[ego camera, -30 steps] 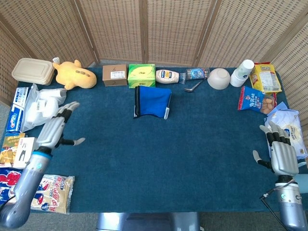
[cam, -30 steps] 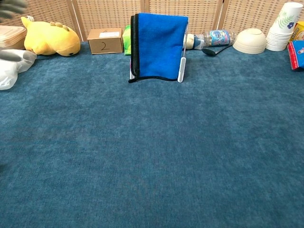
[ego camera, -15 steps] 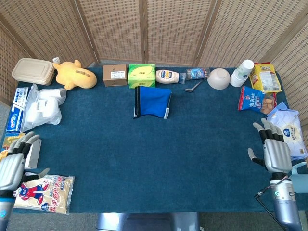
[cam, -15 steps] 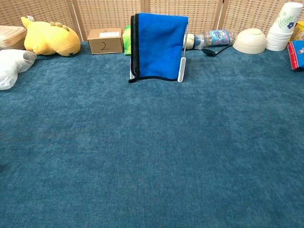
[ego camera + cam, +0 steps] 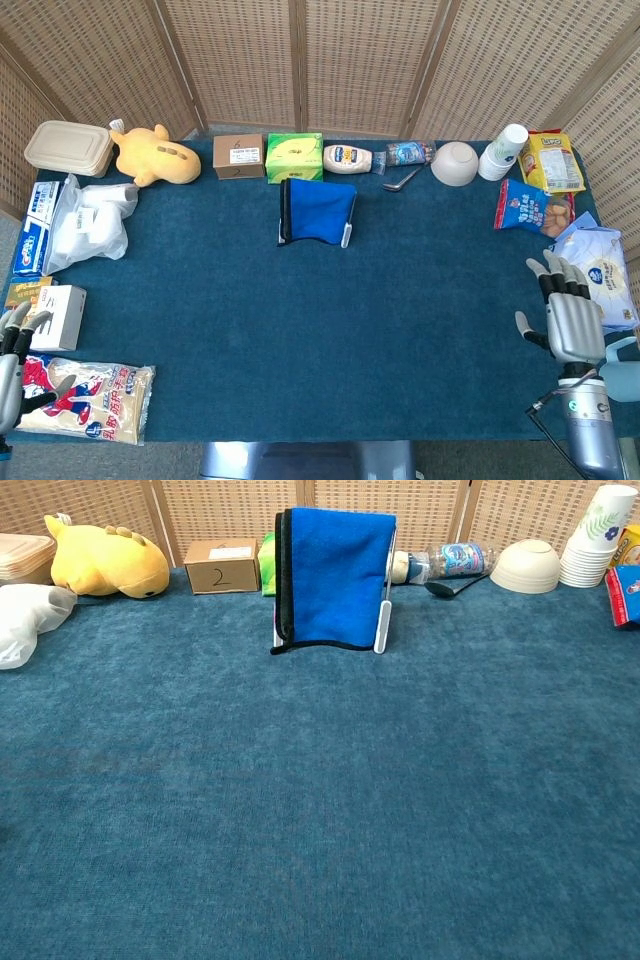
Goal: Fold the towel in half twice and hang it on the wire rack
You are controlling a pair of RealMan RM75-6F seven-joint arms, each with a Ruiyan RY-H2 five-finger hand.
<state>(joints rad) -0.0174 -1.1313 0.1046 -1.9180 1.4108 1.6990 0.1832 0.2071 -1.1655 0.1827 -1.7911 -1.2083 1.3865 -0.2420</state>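
With the folded blue towel (image 5: 335, 575) draped on the white wire rack (image 5: 384, 610) at 12 o'clock, the left hand (image 5: 12, 350) has withdrawn to 8 o'clock and the right hand (image 5: 572, 322) rests at 4 o'clock, fingers spread and empty, so the task appears complete.

The blue-covered desk (image 5: 300, 330) carries a wire rack (image 5: 383, 620) far to the left of the right robot hand (image 5: 565, 318), a pack of protective gloves beside the left robot hand (image 5: 12, 365).
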